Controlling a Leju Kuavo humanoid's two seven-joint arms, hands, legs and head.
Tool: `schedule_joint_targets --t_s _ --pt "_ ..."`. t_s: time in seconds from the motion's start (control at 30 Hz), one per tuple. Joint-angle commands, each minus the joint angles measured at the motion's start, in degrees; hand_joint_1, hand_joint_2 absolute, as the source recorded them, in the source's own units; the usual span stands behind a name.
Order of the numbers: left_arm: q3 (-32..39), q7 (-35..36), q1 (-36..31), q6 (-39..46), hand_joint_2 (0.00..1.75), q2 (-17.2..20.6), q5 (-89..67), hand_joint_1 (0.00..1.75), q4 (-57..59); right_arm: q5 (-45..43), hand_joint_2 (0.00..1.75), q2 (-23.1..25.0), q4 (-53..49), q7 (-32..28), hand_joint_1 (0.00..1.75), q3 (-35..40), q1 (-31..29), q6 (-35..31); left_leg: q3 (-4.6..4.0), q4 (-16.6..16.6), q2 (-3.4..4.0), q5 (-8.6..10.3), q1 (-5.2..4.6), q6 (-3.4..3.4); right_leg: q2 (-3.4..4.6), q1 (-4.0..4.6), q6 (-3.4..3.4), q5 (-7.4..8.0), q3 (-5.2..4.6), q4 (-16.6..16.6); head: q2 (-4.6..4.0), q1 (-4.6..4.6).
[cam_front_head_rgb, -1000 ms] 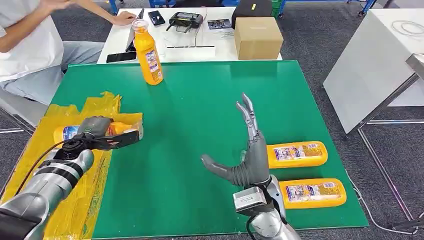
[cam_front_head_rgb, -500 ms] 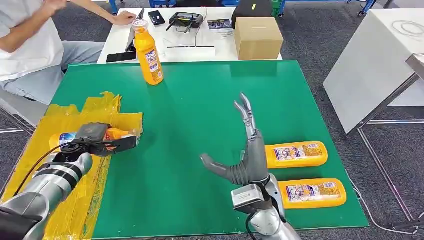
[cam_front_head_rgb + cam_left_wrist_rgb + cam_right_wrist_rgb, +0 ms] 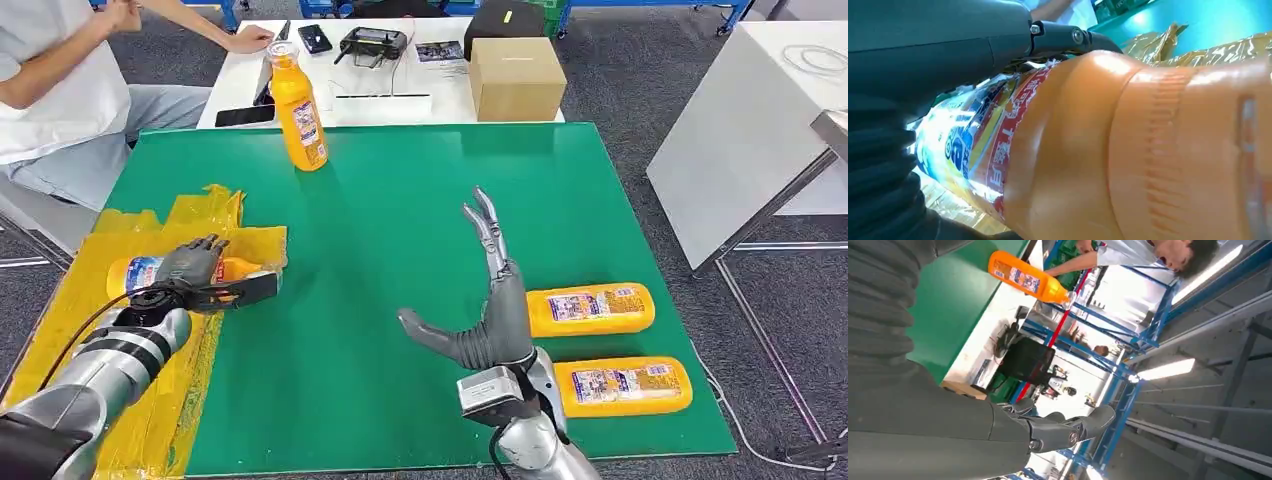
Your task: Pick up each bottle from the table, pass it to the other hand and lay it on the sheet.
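Green table mat (image 3: pixel 380 300), yellow sheet (image 3: pixel 215 212) at its near-left corner. Orange juice bottle (image 3: pixel 135 270) lies on sheet; our left hand (image 3: pixel 190 268) loosely cupped over it, whether gripping we cannot tell. Right hand (image 3: pixel 490 310) spread, empty. Lift fingers straight off, avoiding roll.

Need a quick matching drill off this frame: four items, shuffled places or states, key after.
Items:
1. standing bottle
2. bottle under left hand
3. right hand
4. cardboard box

Places or states:
A. lying on the yellow sheet
B. on the white table beyond the mat
C. upright near the green mat's far edge
D. empty, fingers spread, beside two lying bottles

Pairs: 1-C, 2-A, 3-D, 4-B
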Motion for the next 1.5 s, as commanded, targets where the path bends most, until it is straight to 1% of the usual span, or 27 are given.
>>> schedule_joint_targets --t_s 0.03,0.1,0.17,0.27,0.37,0.47,0.5,0.53,0.6,0.63,0.67,0.8,1.0,1.13,1.2,1.27,1.33,1.4,1.47,1.5 --pt "2.62 -1.98 0.64 2.51 1.75 -2.24 1.73 0.00 2.48 -0.12 1.75 -0.99 3.39 0.63 0.00 1.08 -1.93 -0.23 0.21 -0.08 0.04 -0.04 0.03 -0.02 0.05 0.03 -0.04 -0.01 0.21 -0.12 0.00 0.00" --pt "3.51 -4.16 1.48 3.05 1.75 -2.46 3.09 0.00 1.07 -0.11 1.75 -1.06 3.32 0.64 0.00 0.99 -1.67 -0.22 0.22 -0.08 0.04 -0.06 0.05 -0.02 0.05 0.05 -0.05 -0.02 0.23 -0.13 0.00 0.00" --pt "5.08 -8.24 3.03 2.18 1.75 -2.64 6.12 0.00 -1.30 -0.17 1.75 -1.23 3.32 0.62 0.00 0.89 -1.43 -0.23 0.17 -0.07 0.00 -0.04 0.02 -0.01 0.01 0.02 -0.03 -0.02 0.18 -0.10 0.00 0.00" --pt "5.17 -8.90 3.41 1.88 1.75 -2.62 6.58 0.00 -2.09 -0.19 1.75 -1.24 3.35 0.61 0.00 0.84 -1.39 -0.24 0.17 -0.07 0.02 -0.05 0.02 0.00 0.03 0.02 -0.03 -0.02 0.17 -0.11 0.00 0.00" --pt "4.79 -11.87 4.99 0.83 1.75 -2.28 8.59 0.00 -6.04 -0.29 1.75 -1.27 3.40 0.58 0.00 0.55 -1.18 -0.36 0.16 -0.06 0.02 -0.05 0.03 -0.01 0.01 0.04 -0.03 -0.02 0.17 -0.11 0.00 0.00" --pt "3.77 -12.51 6.31 0.21 1.75 -1.73 9.45 0.00 -10.19 -0.28 1.75 -1.28 3.35 0.57 0.00 0.20 -0.83 -0.38 0.27 -0.10 0.05 -0.09 0.07 -0.03 0.07 0.07 -0.07 -0.03 0.27 -0.17 0.00 -0.02" --pt "3.56 -12.53 6.51 -0.01 1.75 -1.59 9.62 0.00 -10.92 -0.27 1.75 -1.27 3.33 0.56 0.00 0.15 -0.78 -0.37 0.08 -0.04 -0.01 -0.03 0.03 -0.01 0.00 0.03 -0.03 -0.01 0.08 -0.08 0.00 0.00" --pt "3.46 -12.55 6.70 -0.30 1.75 -1.47 9.93 0.00 -11.56 -0.26 1.75 -1.28 3.31 0.54 0.00 0.09 -0.67 -0.38 0.16 -0.05 -0.03 -0.07 0.07 -0.02 -0.02 0.08 -0.05 -0.04 0.18 -0.13 0.00 0.00" --pt "3.46 -12.55 6.70 -0.30 1.75 -1.47 9.93 0.00 -11.56 -0.26 1.75 -1.28 3.31 0.54 0.00 0.09 -0.67 -0.38 0.06 -0.03 0.00 -0.03 0.02 -0.01 -0.01 0.02 -0.02 -0.01 0.04 -0.06 0.00 0.02" --pt "3.46 -12.55 6.70 -0.30 1.75 -1.47 9.93 0.00 -11.56 -0.26 1.75 -1.28 3.31 0.54 0.00 0.09 -0.67 -0.38 0.25 -0.04 0.01 -0.13 0.10 -0.03 0.02 0.11 -0.07 -0.07 0.27 -0.15 0.00 -0.02" --pt "3.46 -12.55 6.70 -0.30 1.75 -1.47 9.93 0.00 -11.56 -0.26 1.75 -1.28 3.31 0.54 0.00 0.09 -0.67 -0.38 0.12 -0.03 0.02 -0.06 0.04 -0.02 0.03 0.05 -0.04 -0.03 0.12 -0.09 0.00 0.00" --pt "3.46 -12.55 6.70 -0.30 1.75 -1.47 9.93 0.00 -11.56 -0.26 1.75 -1.28 3.31 0.54 0.00 0.09 -0.67 -0.38 0.04 -0.01 0.01 -0.04 0.04 -0.01 0.01 0.04 -0.03 -0.01 0.03 -0.06 0.00 0.00" --pt "3.14 -12.10 7.39 -0.53 1.75 -0.61 11.40 0.00 -12.92 -0.19 1.75 -1.09 3.48 0.50 0.00 -0.12 -0.47 -0.32 0.06 -0.02 0.02 -0.04 0.04 -0.01 0.02 0.04 -0.03 -0.02 0.05 -0.06 0.00 0.00" --pt "3.82 -13.45 9.37 0.76 1.75 -0.60 13.64 0.00 -17.01 -0.06 1.75 -1.09 3.31 0.47 0.00 -0.29 -0.25 -0.37 0.13 -0.03 0.04 -0.08 0.07 -0.02 0.05 0.08 -0.05 -0.03 0.13 -0.11 0.00 0.00" --pt "3.82 -13.45 9.37 0.76 1.75 -0.60 13.64 0.00 -17.01 -0.06 1.75 -1.09 3.31 0.47 0.00 -0.29 -0.25 -0.37 0.04 -0.01 0.01 -0.04 0.04 -0.01 0.01 0.04 -0.03 -0.02 0.03 -0.06 0.00 0.00" --pt "5.05 -13.05 10.69 4.39 1.75 -1.26 14.38 0.00 -20.15 0.18 1.75 -1.08 3.14 0.62 0.00 -0.57 -0.10 -0.31 0.06 -0.01 0.02 -0.06 0.05 -0.01 0.02 0.05 -0.03 -0.02 0.06 -0.07 0.00 0.00" --pt "5.79 -13.02 12.05 5.32 1.75 -1.43 15.15 0.00 -23.69 0.48 1.75 -1.06 2.90 0.70 0.00 -0.71 0.20 -0.21 0.11 -0.02 0.01 -0.08 0.07 -0.02 0.02 0.08 -0.04 -0.03 0.12 -0.10 0.00 0.00" --pt "6.62 -13.35 13.52 5.59 1.75 -1.41 16.55 0.00 -27.56 0.78 1.75 -1.07 2.72 0.73 0.00 -0.89 0.47 -0.30 0.01 0.00 -0.02 -0.04 0.04 -0.01 -0.02 0.04 -0.02 -0.03 0.01 -0.06 0.00 0.02" --pt "7.76 -14.31 15.04 5.15 1.75 -1.46 19.13 0.00 -31.81 1.02 1.75 -1.12 2.63 0.77 0.00 -1.14 0.65 -0.45 0.16 -0.01 -0.01 -0.13 0.09 -0.02 0.00 0.10 -0.06 -0.08 0.18 -0.11 0.00 0.00" --pt "8.53 -15.23 15.78 4.49 1.75 -1.58 21.19 0.00 -33.70 1.10 1.75 -1.13 2.64 0.78 0.00 -1.22 0.68 -0.46 0.00 -0.01 -0.01 -0.04 0.03 -0.01 -0.01 0.04 -0.03 -0.02 -0.01 -0.06 0.00 0.00"
